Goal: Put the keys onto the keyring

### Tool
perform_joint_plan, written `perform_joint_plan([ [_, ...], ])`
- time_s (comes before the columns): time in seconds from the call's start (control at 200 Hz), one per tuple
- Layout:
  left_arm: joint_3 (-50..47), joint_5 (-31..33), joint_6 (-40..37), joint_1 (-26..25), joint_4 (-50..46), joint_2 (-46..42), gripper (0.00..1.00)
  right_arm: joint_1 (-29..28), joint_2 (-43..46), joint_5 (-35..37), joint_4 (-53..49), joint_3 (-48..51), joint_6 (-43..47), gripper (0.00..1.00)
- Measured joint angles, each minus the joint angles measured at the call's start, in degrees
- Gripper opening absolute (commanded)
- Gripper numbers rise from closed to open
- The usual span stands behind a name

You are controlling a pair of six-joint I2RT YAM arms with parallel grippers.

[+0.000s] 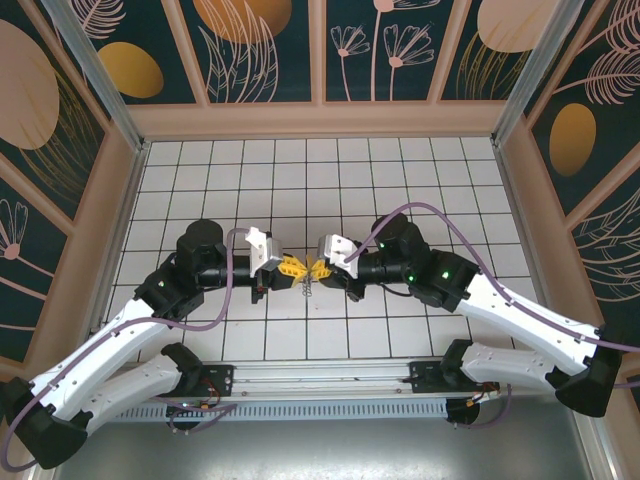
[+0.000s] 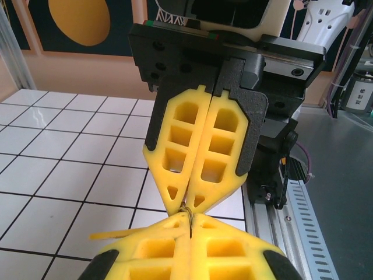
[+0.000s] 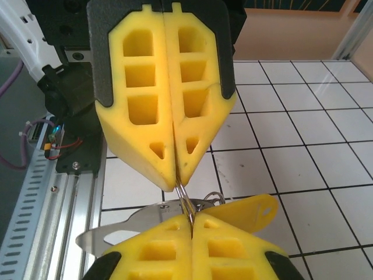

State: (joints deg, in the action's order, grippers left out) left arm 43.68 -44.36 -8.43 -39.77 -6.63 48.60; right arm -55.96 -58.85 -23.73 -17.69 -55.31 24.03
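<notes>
2 tips meeting, left hand point(image 1: 296, 268), right hand point(image 1: 323, 268), both pinching keyring point(image 3: 185, 201), keys point(image 3: 116, 232) beside

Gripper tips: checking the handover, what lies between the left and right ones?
The thin keyring wire spans that gap, pinched by left gripper and right gripper, seen in the right wrist view.

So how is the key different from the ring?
The key is flat, with a yellow head and silvery blade; the ring is thin bare wire. The left hand and right hand both pinch the ring; the key sticks out sideways. Both have shiny metal.
</notes>
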Motion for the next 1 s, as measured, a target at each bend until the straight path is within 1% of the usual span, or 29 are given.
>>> perform_joint_plan([
  [0.31, 0.0, 0.6, 0.0, 0.0, 0.0, -0.4, 0.0, 0.0, -0.7, 0.2, 1.1, 0.4, -0.2, 0.02],
  [0.425, 0.0, 0.9, 0.0, 0.0, 0.0, -0.4, 0.0, 0.0, -1.4, 0.2, 1.2, 0.4, -0.2, 0.07],
  [0.551, 0.0, 0.9, 0.0, 0.0, 0.0, -0.5, 0.0, 0.0, -1.4, 0.3, 1.2, 0.5, -0.2, 0.08],
  [0.681, 0.0, 0.9, 0.0, 0.0, 0.0, -0.5, 0.0, 0.0, -1.4, 0.3, 1.4, 0.7, -0.3, 0.12],
  [0.791, 0.0, 0.9, 0.0, 0.0, 0.4, -0.5, 0.0, 0.0, -1.4, 0.4, 1.4, 0.7, -0.4, 0.12],
  [0.876, 0.0, 0.9, 0.0, 0.0, 0.5, -0.5, 0.0, 0.0, -1.4, 0.4, 1.5, 0.7, -0.4, 0.09],
  [0.941, 0.0, 0.9, 0.0, 0.0, 0.5, -0.5, 0.0, 0.0, -1.4, 0.3, 2.1, 1.0, -0.5, 0.12],
  [1.001, 0.0, 0.9, 0.0, 0.0, 0.5, -0.5, 0.0, 0.0, -1.3, 0.3, 2.6, 1.5, -0.6, 0.2],
])
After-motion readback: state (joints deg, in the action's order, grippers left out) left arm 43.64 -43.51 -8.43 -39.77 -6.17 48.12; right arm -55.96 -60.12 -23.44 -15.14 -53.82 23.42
